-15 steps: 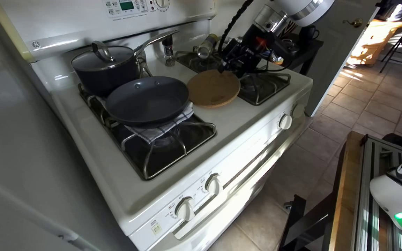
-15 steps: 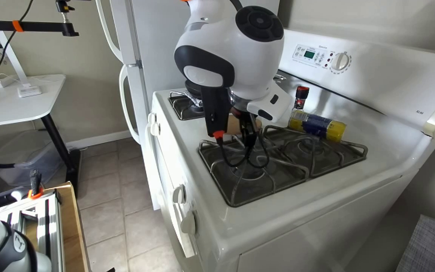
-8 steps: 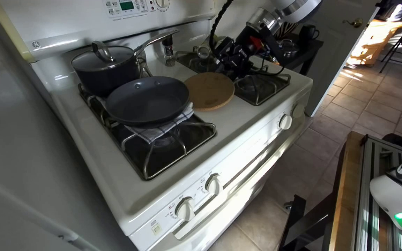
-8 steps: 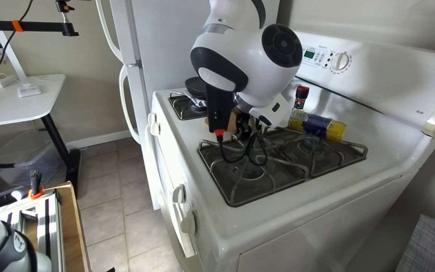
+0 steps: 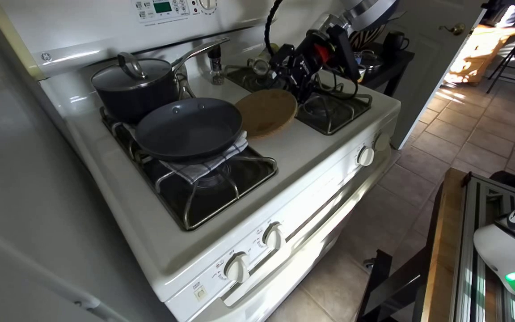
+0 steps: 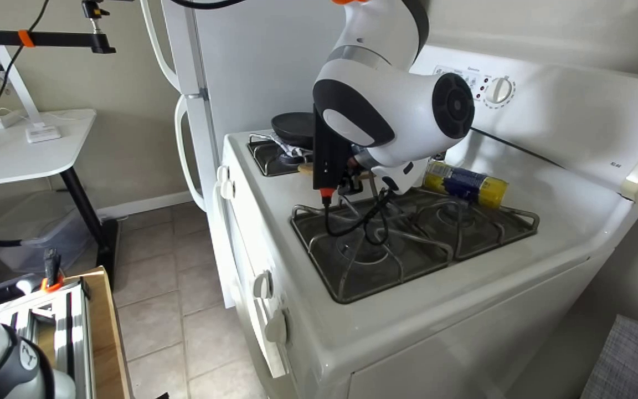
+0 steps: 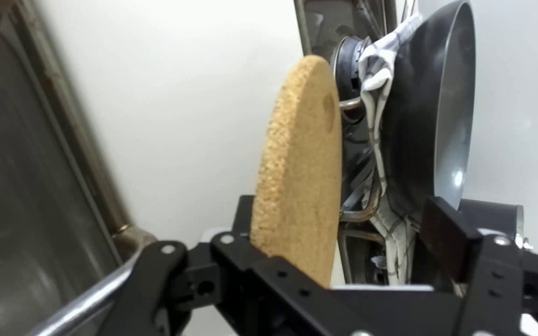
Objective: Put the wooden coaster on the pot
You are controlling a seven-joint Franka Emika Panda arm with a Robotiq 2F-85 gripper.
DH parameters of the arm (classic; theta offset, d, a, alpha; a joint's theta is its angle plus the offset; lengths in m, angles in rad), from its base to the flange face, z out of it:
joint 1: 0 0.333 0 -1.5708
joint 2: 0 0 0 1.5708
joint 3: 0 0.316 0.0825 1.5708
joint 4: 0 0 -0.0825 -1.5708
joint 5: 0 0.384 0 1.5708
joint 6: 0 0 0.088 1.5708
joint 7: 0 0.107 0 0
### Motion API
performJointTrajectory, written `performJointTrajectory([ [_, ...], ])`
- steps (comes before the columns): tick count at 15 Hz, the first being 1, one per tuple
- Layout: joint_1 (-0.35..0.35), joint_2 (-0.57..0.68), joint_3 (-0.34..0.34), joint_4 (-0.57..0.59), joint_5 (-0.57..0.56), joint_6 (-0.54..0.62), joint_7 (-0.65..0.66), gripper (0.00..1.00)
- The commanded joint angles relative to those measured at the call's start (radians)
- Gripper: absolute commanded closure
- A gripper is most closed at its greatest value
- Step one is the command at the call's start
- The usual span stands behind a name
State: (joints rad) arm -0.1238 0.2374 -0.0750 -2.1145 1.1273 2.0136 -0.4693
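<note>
The arm [image 6: 402, 105] had turned since a second earlier. Across the worktop [image 5: 291, 145], the lidded pot [image 5: 137, 98] stood just behind the frying pan [image 5: 190, 127], whose rim would likely bar low travel. The wooden coaster [image 5: 266, 112] tilted beside that pan, presumably to free its underside; the hand [image 7: 343, 217] straddled its edge, spread, not gripping.

The arm [image 6: 402, 127] swings over and in an exterior view now covers the green display [image 5: 162, 6] and the top of the red-capped shaker [image 5: 216, 74], while more of the frying pan [image 6: 291, 127] comes clear. The wooden coaster [image 5: 264, 109] sits nearer the pan than a second ago, at another slant.
</note>
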Motion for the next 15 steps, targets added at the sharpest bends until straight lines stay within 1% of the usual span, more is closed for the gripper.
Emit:
performJointTrajectory([
  [1, 0.031, -0.009, -0.001, -0.006, -0.003, 0.161, 0.002, 0.44],
  [4, 0.051, -0.039, 0.012, -0.027, 0.015, 0.363, -0.007, 0.67],
  [5, 0.054, -0.039, 0.017, -0.028, 0.015, 0.398, 0.0, 0.77],
  [6, 0.057, -0.039, 0.023, -0.027, 0.012, 0.425, 0.003, 0.84],
  [8, 0.052, -0.04, 0.033, -0.024, 0.017, 0.424, -0.002, 0.99],
  [10, 0.041, -0.045, 0.039, -0.017, 0.026, 0.361, -0.014, 1.0],
  [11, 0.04, -0.043, 0.037, -0.011, 0.017, 0.34, 0.001, 0.97],
  [13, 0.04, -0.049, 0.032, -0.01, -0.001, 0.326, 0.02, 0.97],
  [15, 0.022, -0.103, 0.012, -0.023, -0.024, 0.298, 0.03, 0.97],
])
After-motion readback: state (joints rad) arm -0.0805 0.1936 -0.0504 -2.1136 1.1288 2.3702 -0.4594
